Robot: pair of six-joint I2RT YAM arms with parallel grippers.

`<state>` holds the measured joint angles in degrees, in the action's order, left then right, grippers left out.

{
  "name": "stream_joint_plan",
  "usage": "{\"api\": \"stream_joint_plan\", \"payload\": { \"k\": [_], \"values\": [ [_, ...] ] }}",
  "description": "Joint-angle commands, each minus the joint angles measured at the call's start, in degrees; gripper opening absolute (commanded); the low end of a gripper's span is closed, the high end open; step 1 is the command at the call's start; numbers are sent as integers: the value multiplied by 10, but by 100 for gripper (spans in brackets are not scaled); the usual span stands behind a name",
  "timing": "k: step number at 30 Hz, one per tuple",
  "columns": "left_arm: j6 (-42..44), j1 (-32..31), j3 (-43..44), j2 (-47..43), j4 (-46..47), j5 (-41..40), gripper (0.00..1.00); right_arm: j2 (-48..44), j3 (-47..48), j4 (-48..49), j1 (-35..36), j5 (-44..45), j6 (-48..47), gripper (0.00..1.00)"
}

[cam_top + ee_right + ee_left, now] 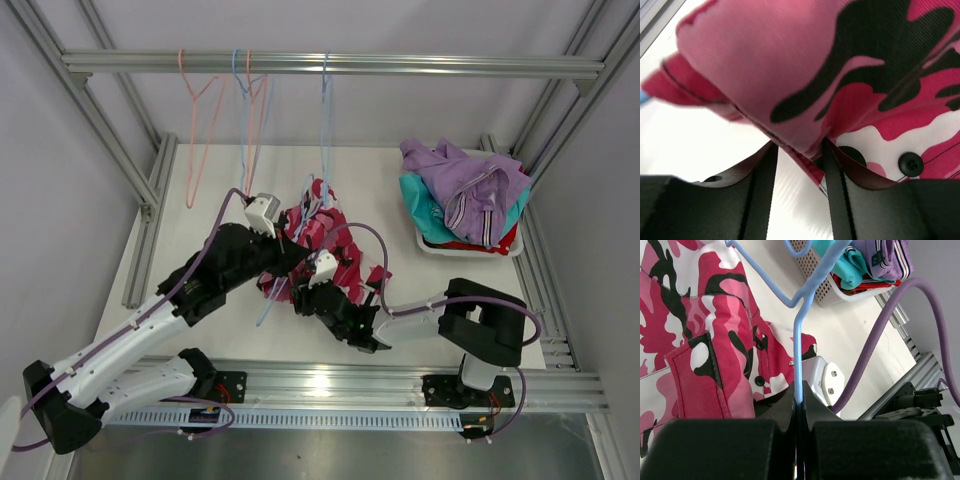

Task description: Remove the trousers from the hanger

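Observation:
The pink camouflage trousers [322, 232] lie bunched on the table mid-scene, still on a blue wire hanger [268, 300]. My left gripper [292, 262] is shut on the hanger wire [799, 340] beside the trousers [700, 340]. My right gripper [312, 290] is at the cloth's near edge. In the right wrist view it [799, 165] is open, with a hem of the trousers [840, 60] hanging down between its jaws. Lilac [470, 180], teal [418, 200] and red [492, 245] trousers lie in the basket. The mustard-brown pair is hidden.
A white basket [430, 245] stands at the back right and also shows in the left wrist view [822, 290]. Bare hangers, pink [195, 130] and blue with red [250, 110], hang from the rail [450, 66]. Frame posts stand on both sides.

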<state>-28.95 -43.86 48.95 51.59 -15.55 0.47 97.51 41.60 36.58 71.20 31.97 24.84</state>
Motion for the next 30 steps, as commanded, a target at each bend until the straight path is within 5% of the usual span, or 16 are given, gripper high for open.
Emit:
{"api": "stream_joint_plan", "payload": {
  "k": [1,20,30],
  "values": [
    [-8,3,11,-4,76,10,0,16,48,42,5,68,-18,46],
    [-4,13,22,-11,72,15,0,-115,9,-204,40,151,-50,99],
    [-14,20,21,-10,72,29,0,-124,-28,-195,21,130,-49,100]
  ]
}}
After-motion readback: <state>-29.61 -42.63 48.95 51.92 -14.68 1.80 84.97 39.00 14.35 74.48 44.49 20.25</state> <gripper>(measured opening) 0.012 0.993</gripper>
